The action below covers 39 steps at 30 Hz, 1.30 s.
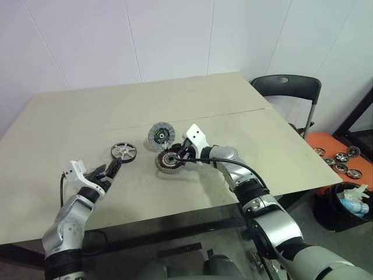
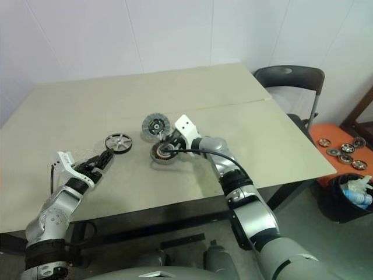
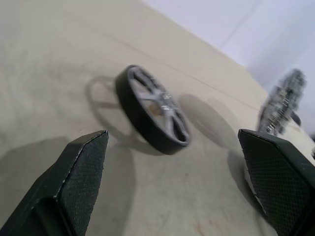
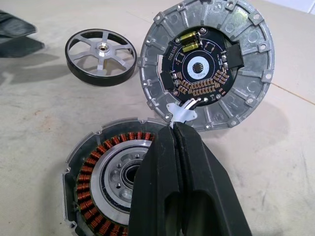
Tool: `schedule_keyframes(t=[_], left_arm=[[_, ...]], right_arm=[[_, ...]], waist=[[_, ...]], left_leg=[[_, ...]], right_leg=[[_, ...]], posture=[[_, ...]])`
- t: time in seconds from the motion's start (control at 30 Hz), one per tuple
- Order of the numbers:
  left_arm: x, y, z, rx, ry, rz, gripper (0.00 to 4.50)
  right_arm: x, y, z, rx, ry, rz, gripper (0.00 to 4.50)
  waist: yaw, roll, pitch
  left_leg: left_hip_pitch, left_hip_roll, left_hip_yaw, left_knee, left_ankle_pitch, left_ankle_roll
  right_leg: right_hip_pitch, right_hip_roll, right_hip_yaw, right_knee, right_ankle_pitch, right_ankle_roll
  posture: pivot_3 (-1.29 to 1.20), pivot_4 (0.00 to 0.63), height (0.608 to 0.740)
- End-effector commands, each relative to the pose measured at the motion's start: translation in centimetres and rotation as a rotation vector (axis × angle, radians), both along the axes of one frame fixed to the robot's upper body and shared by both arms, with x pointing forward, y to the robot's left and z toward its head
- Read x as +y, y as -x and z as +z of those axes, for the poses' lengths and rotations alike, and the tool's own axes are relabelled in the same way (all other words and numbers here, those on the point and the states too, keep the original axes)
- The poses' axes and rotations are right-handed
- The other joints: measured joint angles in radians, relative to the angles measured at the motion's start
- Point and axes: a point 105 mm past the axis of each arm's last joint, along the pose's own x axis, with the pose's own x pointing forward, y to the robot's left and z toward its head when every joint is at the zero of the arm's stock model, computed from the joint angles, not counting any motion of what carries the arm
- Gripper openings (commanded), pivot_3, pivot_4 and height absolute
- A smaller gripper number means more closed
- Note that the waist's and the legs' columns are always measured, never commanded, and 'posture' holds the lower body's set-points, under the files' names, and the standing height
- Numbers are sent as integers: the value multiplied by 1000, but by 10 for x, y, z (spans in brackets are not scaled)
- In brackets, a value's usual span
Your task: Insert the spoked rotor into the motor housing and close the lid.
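The spoked rotor (image 1: 123, 151), silver spokes in a black rim, lies flat on the table (image 1: 87, 116), ahead of my left gripper (image 1: 111, 170). That gripper is open, and the rotor (image 3: 152, 110) shows just beyond its two fingers (image 3: 81, 172). The motor housing (image 4: 96, 172) with copper windings sits at mid-table. The lid (image 4: 206, 59) stands tilted behind it, its dark inner face showing. My right gripper (image 4: 174, 129) is shut and lies over the housing (image 1: 169, 160), its tips by the white wire tab at the lid's lower rim.
A dark chair (image 1: 288, 87) stands past the table's right corner. An orange tray (image 1: 341, 157) with several small wheels and a black bin (image 1: 349, 201) sit on the floor at the right. The table's front edge runs under my left forearm.
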Motion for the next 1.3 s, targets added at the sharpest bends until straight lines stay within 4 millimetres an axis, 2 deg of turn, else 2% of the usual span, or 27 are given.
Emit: schedule_keyframes(t=[0.03,0.33,0.67,1.07,1.3], left_arm=[[-6,-15,17,-30,50,-34,4500],[-26,-32,22,32,132,-111,4500],[-16,-36,5,109,214,-36,4500],[-26,-61,18,69,330,-16,4500],[-31,-67,12,97,361,-17,4500]], right_arm=[[6,-4,19,-65,-16,14,49],[7,-3,17,-64,-13,13,49],[5,-3,16,-65,-16,-1,49],[11,-1,14,-56,-21,5,49],[11,-1,14,-58,-19,5,49]], waist=[[1,0,0],[-1,0,0],[-1,-1,0],[-1,-1,-1],[-2,-1,-1]], left_leg=[[0,0,0,0,0,0],[0,0,0,0,0,0],[0,0,0,0,0,0],[0,-1,0,2,0,0],[0,-1,0,2,0,0]], right_leg=[[0,0,0,0,0,0],[0,0,0,0,0,0],[0,0,0,0,0,0],[1,0,0,1,1,1],[0,0,0,1,1,1]], posture=[[0,0,740],[0,0,740],[0,0,740],[0,0,740],[0,0,740]])
